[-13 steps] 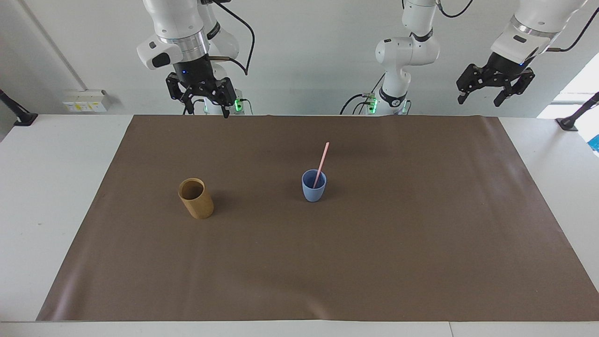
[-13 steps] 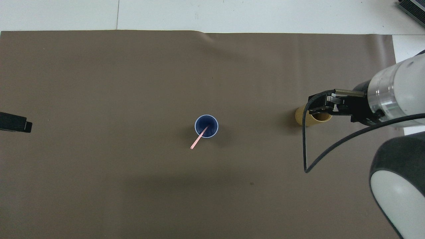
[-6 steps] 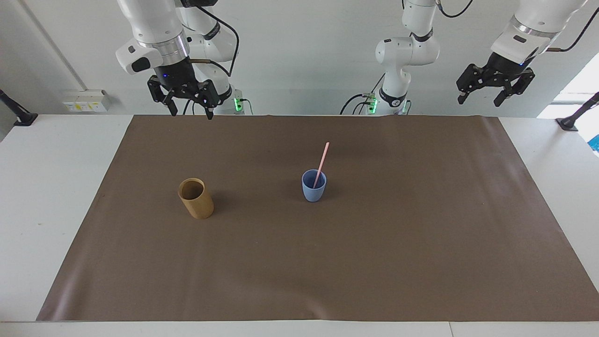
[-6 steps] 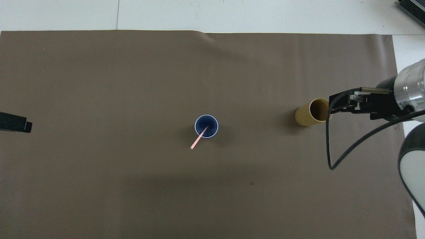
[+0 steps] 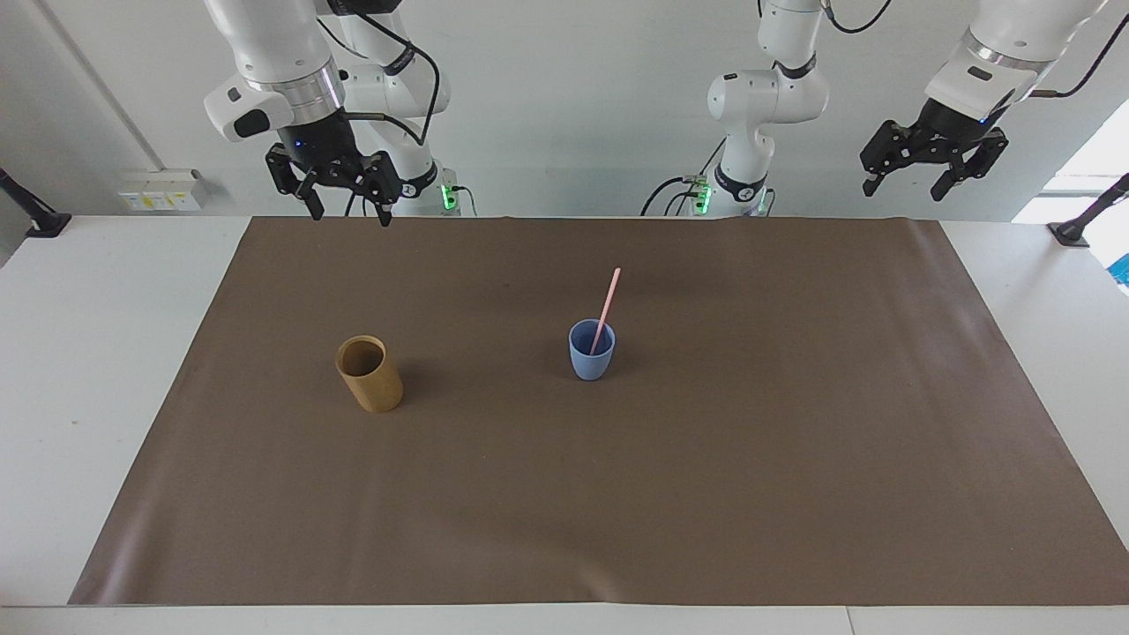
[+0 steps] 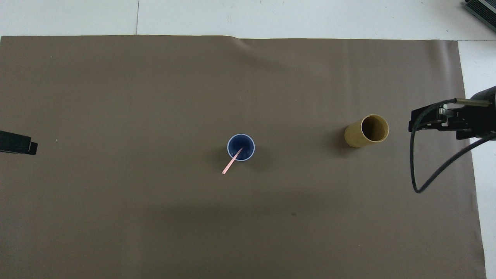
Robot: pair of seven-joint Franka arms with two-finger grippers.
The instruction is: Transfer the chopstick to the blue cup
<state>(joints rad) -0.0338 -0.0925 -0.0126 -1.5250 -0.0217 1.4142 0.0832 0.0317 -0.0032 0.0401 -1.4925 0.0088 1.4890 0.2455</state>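
The pale pink chopstick (image 5: 605,310) stands in the light-blue cup (image 5: 591,354) at the middle of the brown mat, leaning toward the robots; both show in the overhead view, chopstick (image 6: 231,165) in cup (image 6: 240,147). My right gripper (image 5: 342,205) is open and empty, raised over the mat's edge at the right arm's end; its body shows in the overhead view (image 6: 445,119). My left gripper (image 5: 915,183) is open and empty, raised at the left arm's end, where it waits; only an edge of its body (image 6: 17,142) shows in the overhead view.
A tan-brown cylindrical holder (image 5: 369,374) stands empty on the brown mat (image 5: 794,459) toward the right arm's end, level with the blue cup; it shows in the overhead view (image 6: 367,130). A black cable (image 6: 422,170) hangs from the right arm.
My right gripper has drawn away from over the tan holder toward its own end of the table. The left arm, cup and chopstick have not moved.
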